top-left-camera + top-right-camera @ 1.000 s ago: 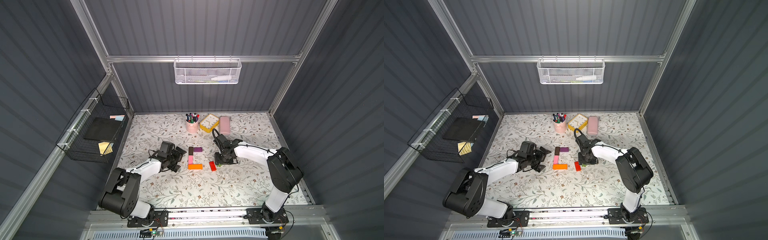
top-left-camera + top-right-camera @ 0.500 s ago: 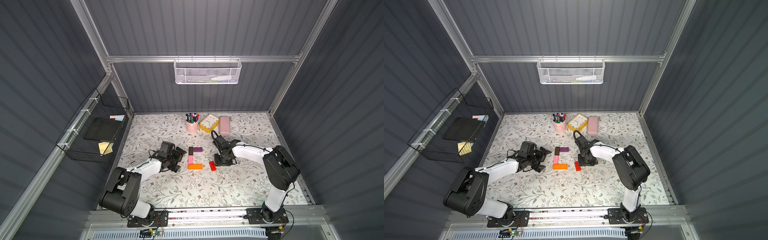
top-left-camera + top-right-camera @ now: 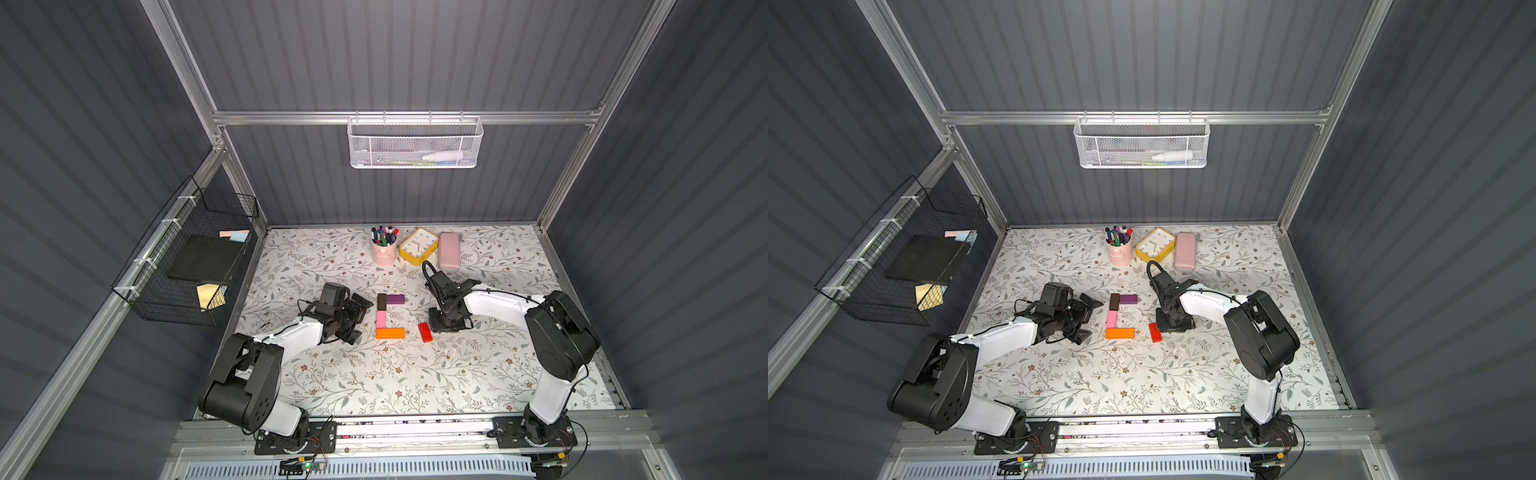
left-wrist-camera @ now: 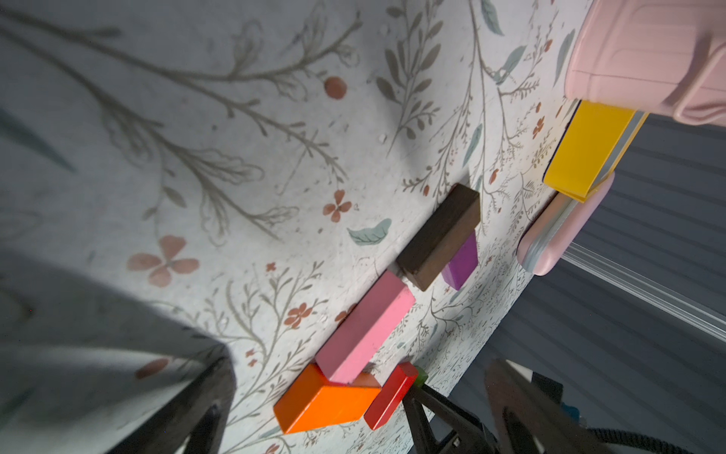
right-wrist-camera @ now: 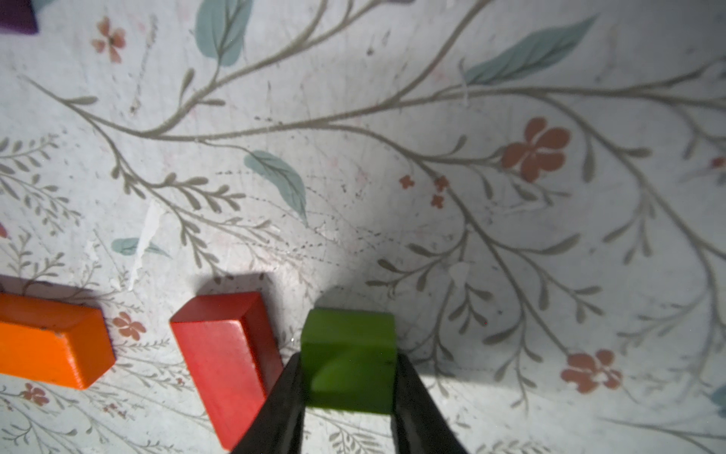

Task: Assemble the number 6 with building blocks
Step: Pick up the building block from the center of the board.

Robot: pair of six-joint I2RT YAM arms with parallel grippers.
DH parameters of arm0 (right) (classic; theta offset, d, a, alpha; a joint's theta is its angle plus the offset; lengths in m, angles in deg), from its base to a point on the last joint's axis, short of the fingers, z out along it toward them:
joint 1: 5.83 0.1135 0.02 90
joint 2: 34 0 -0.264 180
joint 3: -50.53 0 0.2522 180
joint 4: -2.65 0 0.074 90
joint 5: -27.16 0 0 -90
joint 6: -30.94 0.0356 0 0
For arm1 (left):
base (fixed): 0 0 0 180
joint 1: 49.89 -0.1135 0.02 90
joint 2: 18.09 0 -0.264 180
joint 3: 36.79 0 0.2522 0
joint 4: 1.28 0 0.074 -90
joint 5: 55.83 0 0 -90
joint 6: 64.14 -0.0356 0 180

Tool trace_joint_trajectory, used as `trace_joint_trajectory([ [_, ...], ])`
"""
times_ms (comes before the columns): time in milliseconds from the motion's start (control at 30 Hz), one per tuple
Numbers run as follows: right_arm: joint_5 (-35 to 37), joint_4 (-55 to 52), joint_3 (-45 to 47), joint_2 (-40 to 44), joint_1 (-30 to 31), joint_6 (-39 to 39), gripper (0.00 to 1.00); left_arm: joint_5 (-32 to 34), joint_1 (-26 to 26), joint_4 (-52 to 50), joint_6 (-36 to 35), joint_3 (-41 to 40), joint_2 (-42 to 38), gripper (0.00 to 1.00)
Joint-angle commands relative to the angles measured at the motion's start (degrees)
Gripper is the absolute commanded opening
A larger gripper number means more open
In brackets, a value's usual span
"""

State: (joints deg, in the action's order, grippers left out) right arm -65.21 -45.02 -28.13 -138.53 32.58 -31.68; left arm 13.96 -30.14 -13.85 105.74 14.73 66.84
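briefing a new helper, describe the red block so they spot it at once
On the floral table, find the coloured blocks mid-table. The red block lies just off the end of the orange bar, beside the green cube: the only red one, lying skewed.

Matt painted wood, by the look: red block (image 5: pixel 224 353) and green cube (image 5: pixel 347 353); orange block (image 5: pixel 47 346) has a finely ridged end face. Printed table cover (image 5: pixel 353 157) is matt, scuffed, scratched. Smooth plastic on the pink case (image 3: pixel 449 256).
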Motion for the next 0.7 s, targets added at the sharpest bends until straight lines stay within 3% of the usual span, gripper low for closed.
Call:
trace_joint_trajectory([
  [0, 0.4, -1.0, -0.4, 0.4, 0.5, -0.2, 0.33, -0.4, -0.3, 0.3, -1.0, -0.9, 0.3, 0.99],
  [433, 2.8, -5.3, -8.4, 0.9, 0.7, -1.1, 0.33, -0.4, -0.4, 0.5, -1.0, -1.2, 0.3, 0.99],
  [667, -0.3, -3.6, -12.4, -1.3, 1.3, 1.1, 0.33, -0.3, -0.5, 1.4, -0.7, -1.6, 0.4, 0.99],
])
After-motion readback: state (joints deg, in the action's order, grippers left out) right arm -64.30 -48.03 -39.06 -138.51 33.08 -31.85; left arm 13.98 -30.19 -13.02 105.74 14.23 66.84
